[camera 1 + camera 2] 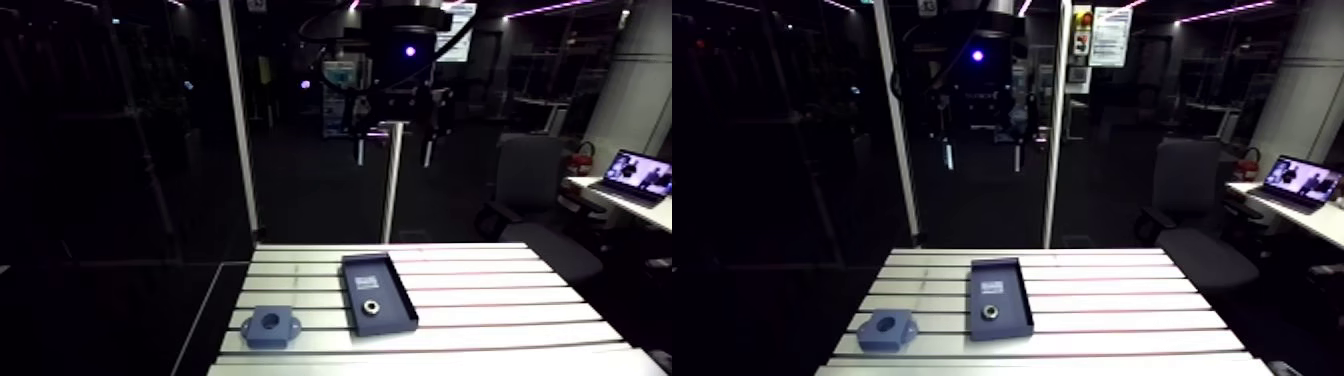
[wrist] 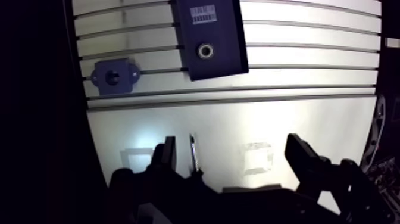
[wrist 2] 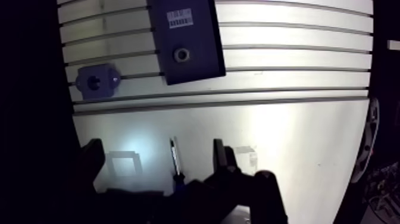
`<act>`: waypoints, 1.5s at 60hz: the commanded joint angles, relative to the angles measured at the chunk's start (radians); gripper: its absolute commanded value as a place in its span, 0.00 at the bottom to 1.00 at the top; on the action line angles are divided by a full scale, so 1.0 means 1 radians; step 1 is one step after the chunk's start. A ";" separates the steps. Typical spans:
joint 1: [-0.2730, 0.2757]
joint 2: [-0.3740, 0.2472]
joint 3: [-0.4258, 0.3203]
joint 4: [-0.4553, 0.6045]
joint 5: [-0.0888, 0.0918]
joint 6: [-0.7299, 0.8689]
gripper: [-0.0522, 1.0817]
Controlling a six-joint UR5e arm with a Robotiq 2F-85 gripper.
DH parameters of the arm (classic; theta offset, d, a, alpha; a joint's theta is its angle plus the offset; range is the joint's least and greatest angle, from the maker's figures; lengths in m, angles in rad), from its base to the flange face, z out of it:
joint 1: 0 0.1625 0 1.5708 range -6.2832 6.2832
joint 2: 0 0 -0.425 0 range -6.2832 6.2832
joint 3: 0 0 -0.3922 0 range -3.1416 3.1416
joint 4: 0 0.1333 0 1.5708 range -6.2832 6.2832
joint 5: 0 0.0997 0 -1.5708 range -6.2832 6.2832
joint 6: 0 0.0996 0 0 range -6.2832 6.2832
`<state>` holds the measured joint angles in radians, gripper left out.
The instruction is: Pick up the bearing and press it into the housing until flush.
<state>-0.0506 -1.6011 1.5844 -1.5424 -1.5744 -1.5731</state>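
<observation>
Your gripper (image 2: 232, 156) high above the table (image 1: 500, 300), fingers spread wide, nothing held, bearing (image 1: 370, 306) lying in the dark tray (image 1: 387, 283), blue housing (image 1: 270, 326) at the tray's 8 o'clock

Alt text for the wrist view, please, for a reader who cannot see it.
The gripper hangs with jaws open and empty above the slotted table. Ahead of it, the ring-shaped bearing lies in a dark tray, and the blue housing sits on the table beside the tray.
</observation>
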 commanded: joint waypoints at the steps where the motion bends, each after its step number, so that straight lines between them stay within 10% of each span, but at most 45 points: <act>1: 0.000 0.002 -0.001 0.000 -0.002 0.000 0.06; 40: 0.000 0.016 0.011 -0.012 -0.006 -0.010 0.06; 90: -0.040 0.087 0.251 -0.376 -0.008 -0.104 0.06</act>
<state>-0.0713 -1.5349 1.7741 -1.8315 -1.5838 -1.6580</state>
